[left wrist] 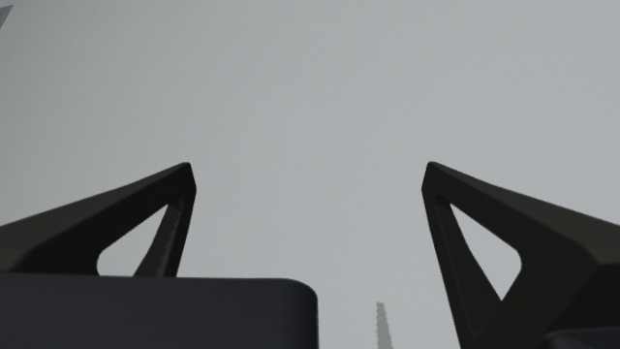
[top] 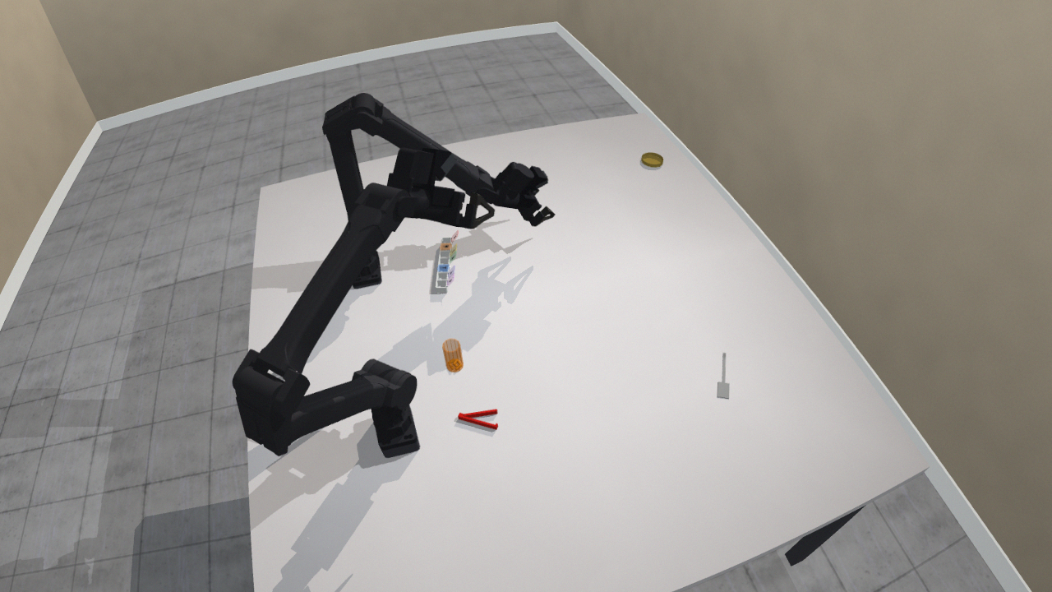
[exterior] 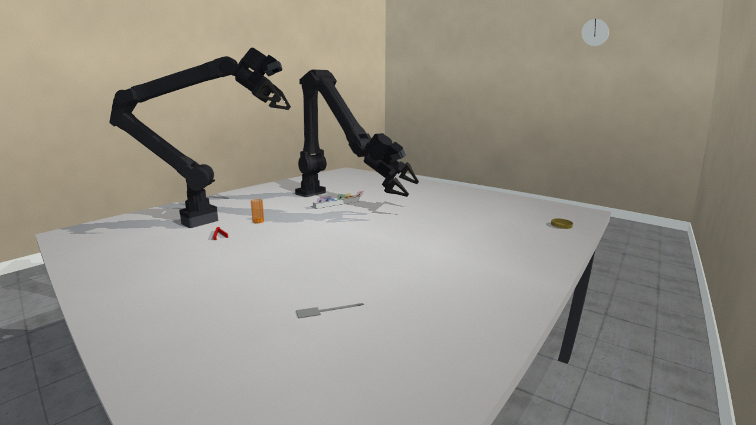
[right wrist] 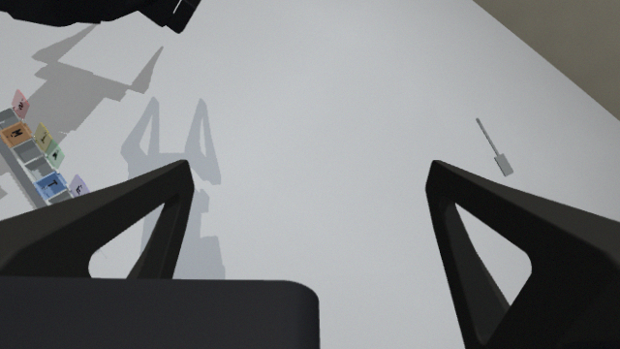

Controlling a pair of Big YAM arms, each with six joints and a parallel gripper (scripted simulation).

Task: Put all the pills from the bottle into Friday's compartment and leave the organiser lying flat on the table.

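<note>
The orange see-through bottle [top: 452, 355] [exterior: 257, 210] stands upright and uncapped, with pills at its bottom. The white organiser [top: 439, 289] [exterior: 338, 202] [right wrist: 21, 176] lies flat on the table. Its orange lid [right wrist: 16, 134] and blue lid [right wrist: 50, 185] are shut; several others stand open. The purple lid [right wrist: 78, 186], whose letter looks like F, is open. The organiser's near end is hidden by a finger in the right wrist view. My left gripper [exterior: 413, 188] [left wrist: 309, 174] is open and empty, above the table beyond the organiser. My right gripper [exterior: 287, 105] [right wrist: 310, 174] is open and empty, high up.
A red V-shaped object [top: 477, 422] [exterior: 222, 232] lies near the bottle and the right arm's base. A grey spatula [top: 722, 390] [exterior: 308, 313] [right wrist: 504, 165] and a round yellow-brown cap [top: 652, 159] [exterior: 561, 224] lie farther out. The arms overlap in the top view.
</note>
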